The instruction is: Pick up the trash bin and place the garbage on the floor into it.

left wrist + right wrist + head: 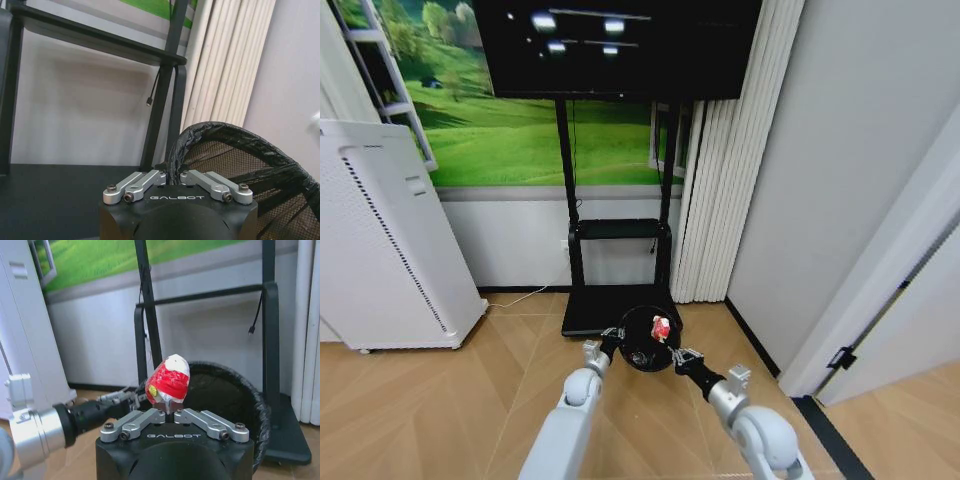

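The trash bin (646,340) is held up in the air just in front of the black TV stand (617,262), close to the stand's base plate and between the two arms. The left gripper (611,337) is clamped on the bin's rim; in the left wrist view its fingers (167,172) pinch the plastic-wrapped rim (220,131) between them. The right gripper (680,355) is on the other side of the bin, at its rim, and it is closed on a red-and-white wrapper (168,380). This piece of garbage is over the bin's open mouth, and the stand's posts rise just behind it. The white appliance (382,240) stands well apart from the TV stand, on the robot's left.
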